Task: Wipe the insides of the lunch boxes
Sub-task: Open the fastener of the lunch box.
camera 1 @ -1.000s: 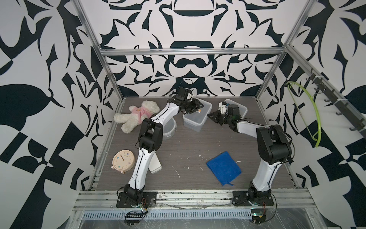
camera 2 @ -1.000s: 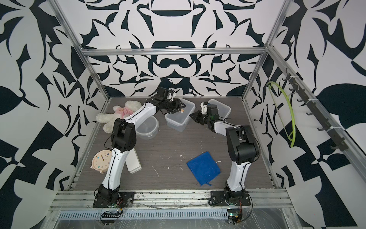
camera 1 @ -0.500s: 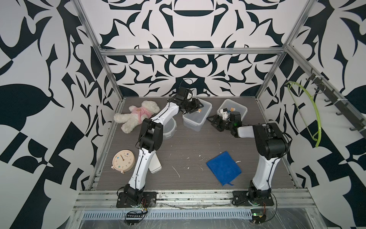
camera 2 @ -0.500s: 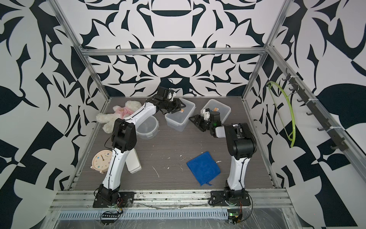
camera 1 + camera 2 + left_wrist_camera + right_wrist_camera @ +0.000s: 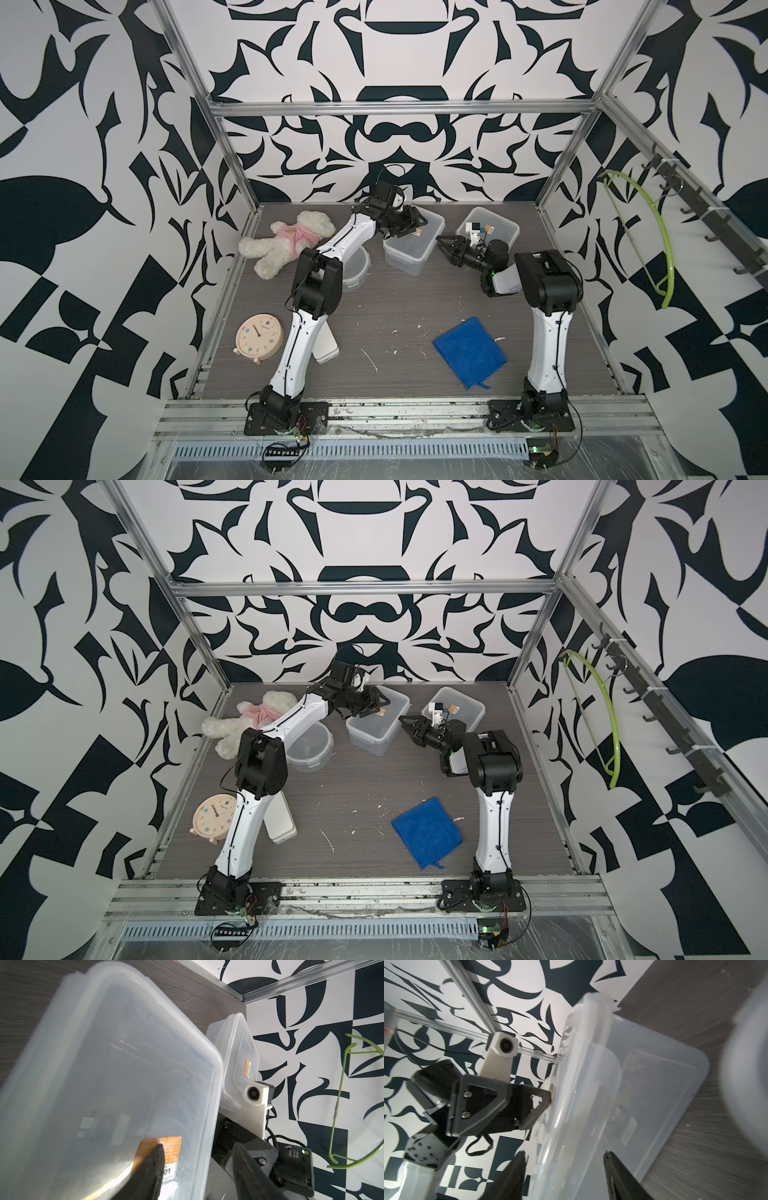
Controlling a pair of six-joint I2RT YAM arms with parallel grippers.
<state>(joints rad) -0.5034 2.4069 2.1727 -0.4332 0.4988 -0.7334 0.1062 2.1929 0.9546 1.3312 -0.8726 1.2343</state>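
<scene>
The middle rectangular lunch box [image 5: 408,246] stood lidded near the centre of the table's back edge, an orange sticker [image 5: 169,1148] on its lid. The left gripper [image 5: 413,225] hung over that lid with its jaws apart: in the left wrist view one finger [image 5: 149,1169] lay over the sticker and the other finger [image 5: 247,1169] stood clear beyond the box's rim. The right gripper [image 5: 444,247] pointed at the same box's right side, its jaws spread and nothing between them. A second rectangular lunch box [image 5: 496,222] sat near the back right corner, and the round lunch box [image 5: 356,266] sat left of the middle one, partly under the left arm. A blue cloth [image 5: 469,353] lay toward the front right, a teddy bear [image 5: 286,243] at the back left, and an alarm clock [image 5: 259,334] by the left edge.
</scene>
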